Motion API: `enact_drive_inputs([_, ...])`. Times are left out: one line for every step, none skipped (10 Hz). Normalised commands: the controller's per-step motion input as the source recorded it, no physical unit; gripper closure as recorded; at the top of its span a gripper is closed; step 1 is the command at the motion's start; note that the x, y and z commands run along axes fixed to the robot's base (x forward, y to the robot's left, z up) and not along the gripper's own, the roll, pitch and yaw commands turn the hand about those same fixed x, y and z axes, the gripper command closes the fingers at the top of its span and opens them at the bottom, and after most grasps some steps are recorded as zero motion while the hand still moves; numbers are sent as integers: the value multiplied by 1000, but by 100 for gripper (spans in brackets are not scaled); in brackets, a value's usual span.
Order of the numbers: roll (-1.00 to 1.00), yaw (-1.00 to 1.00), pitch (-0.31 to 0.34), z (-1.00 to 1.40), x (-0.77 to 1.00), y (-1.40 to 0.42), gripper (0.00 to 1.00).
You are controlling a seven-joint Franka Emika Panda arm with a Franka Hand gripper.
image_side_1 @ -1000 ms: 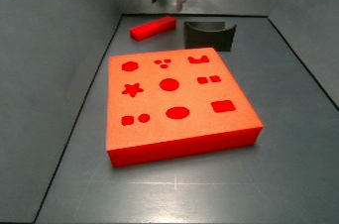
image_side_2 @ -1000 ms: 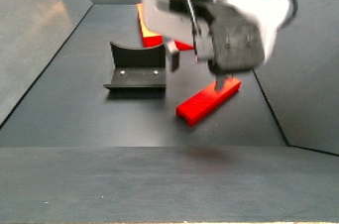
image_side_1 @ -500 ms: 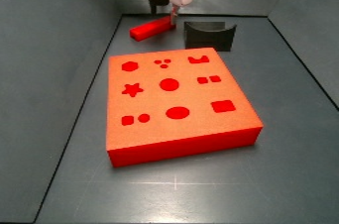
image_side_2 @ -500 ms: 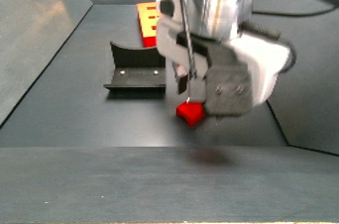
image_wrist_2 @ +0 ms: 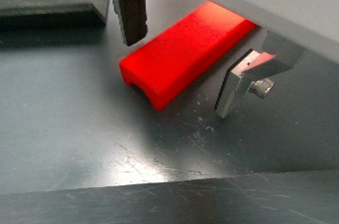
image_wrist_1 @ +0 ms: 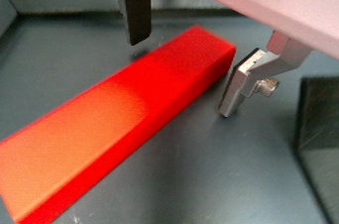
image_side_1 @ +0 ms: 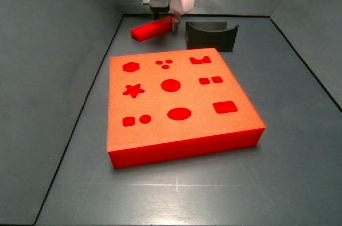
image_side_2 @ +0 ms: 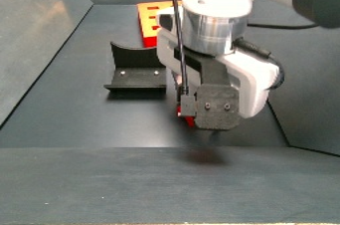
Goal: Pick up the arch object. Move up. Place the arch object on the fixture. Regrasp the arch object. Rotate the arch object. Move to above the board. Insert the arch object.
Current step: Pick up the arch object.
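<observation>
The open gripper (image_wrist_1: 185, 61) straddles the arch object (image_wrist_1: 126, 134) near one end — closing there, the bar may tip.

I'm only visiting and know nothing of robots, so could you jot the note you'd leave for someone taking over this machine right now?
Gripper: open, low at the floor, fingers either side of the arch object, not closed on it.
Arch object: lying flat on the floor beside the fixture.
Board: nearer the front, holes empty.
Done: approach only.
Left: grasp, lift, set on fixture, regrasp, rotate, move over board, insert.
</observation>
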Motion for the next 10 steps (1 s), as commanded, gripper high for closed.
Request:
enact_drive_inputs([-336, -109, -206, -360, -117, 0, 0])
enact_drive_inputs([-29, 0, -69, -9, -6, 0, 0])
enact_drive_inputs([9, -11, 0, 0, 0, 9, 0])
enact_drive_inputs([0, 0, 0, 0, 0, 0, 0])
enact_drive_inputs([0, 0, 0, 0, 0, 0, 100])
enact_drive_inputs([0, 0, 0, 0, 0, 0, 100])
enact_drive_inputs([0, 0, 0, 0, 0, 0, 100])
enact_drive_inputs([0, 0, 0, 0, 0, 0, 100])
enact_drive_inputs([0, 0, 0, 0, 0, 0, 100])
enact_drive_inputs([0, 0, 0, 0, 0, 0, 100])
